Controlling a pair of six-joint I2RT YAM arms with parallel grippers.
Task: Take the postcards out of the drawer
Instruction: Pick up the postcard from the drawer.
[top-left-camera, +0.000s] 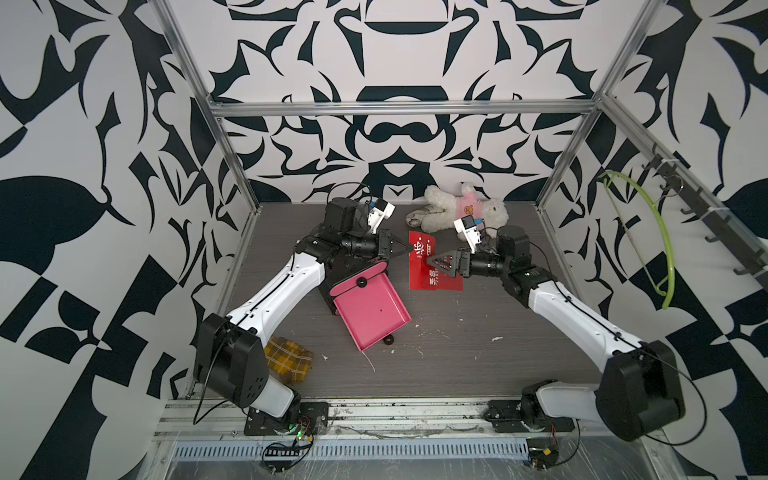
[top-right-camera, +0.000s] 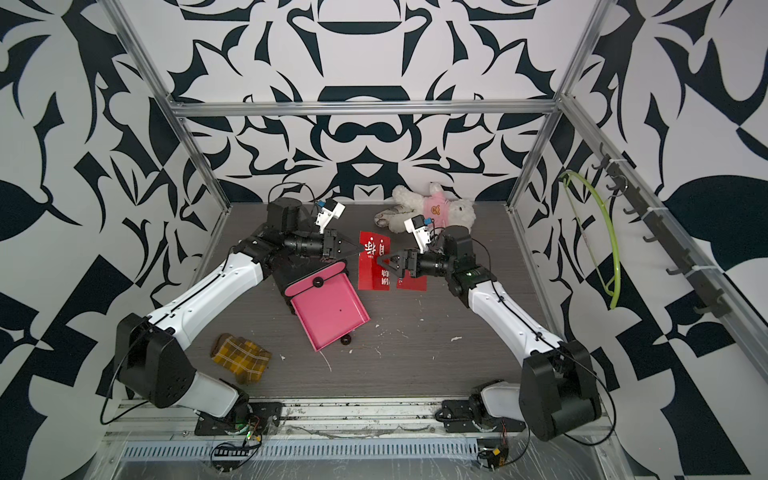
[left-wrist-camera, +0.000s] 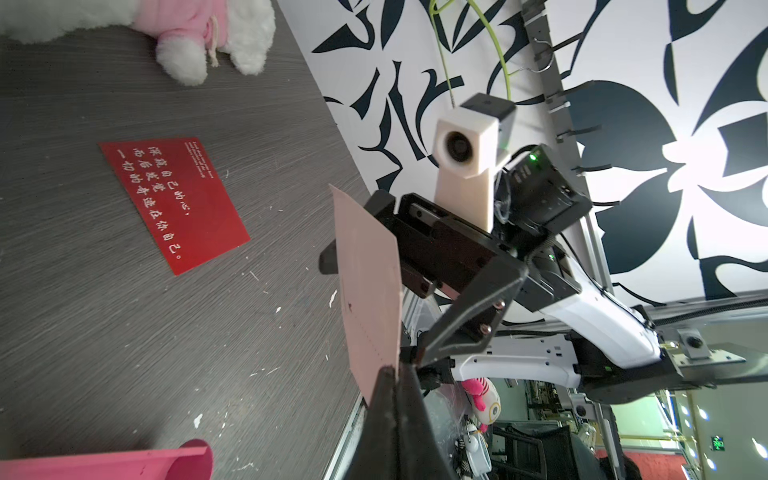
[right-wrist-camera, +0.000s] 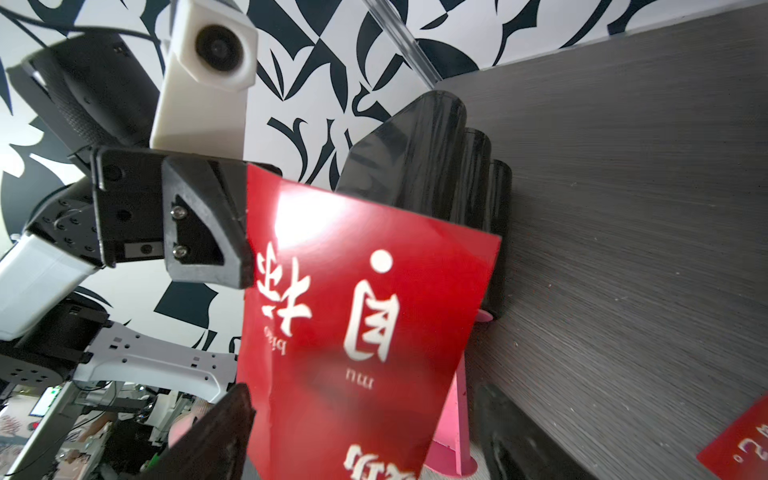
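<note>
Pinching a red rectangular postcard with white characters (top-left-camera: 424, 242) upright by its edge: left gripper (top-left-camera: 409, 248), clamped tight, just past the far end of the open pink plastic drawer (top-left-camera: 370, 316).
Right gripper (top-left-camera: 432, 262) spread wide, a finger either side of that card. Second red postcard (left-wrist-camera: 174, 203) lies flat on the grey wood-grain table (top-left-camera: 478, 353), beside the drawer's far end.

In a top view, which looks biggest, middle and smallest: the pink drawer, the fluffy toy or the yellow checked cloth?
1. pink drawer
2. fluffy toy, farther back and partly hidden, so this place is unsure
3. yellow checked cloth
</note>
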